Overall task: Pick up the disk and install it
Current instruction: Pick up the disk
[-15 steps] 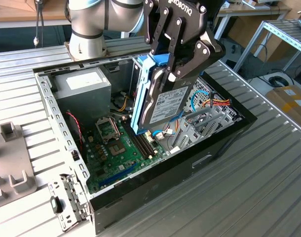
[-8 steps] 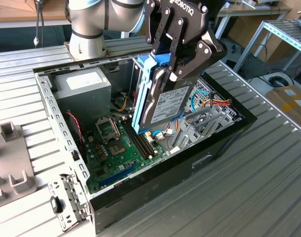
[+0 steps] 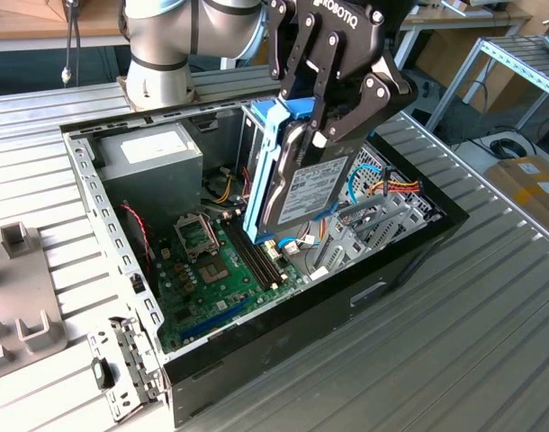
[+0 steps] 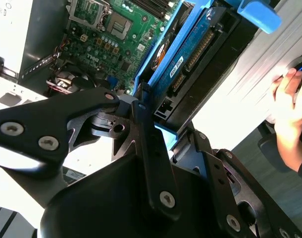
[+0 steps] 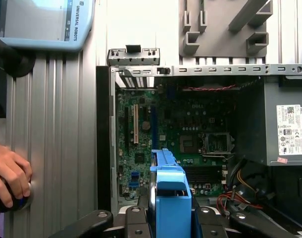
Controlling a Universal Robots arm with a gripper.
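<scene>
Firmly pinched on edge in the hand (image 3: 321, 135), the disk (image 3: 309, 193), apparently partway inside the computer case (image 3: 346, 297).

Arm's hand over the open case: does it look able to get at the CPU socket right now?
Probably not. The hand is shut on the disk, which hangs on edge beneath it and would likely meet the board before the hand reaches the CPU socket. Otherwise the case is open above.
</scene>
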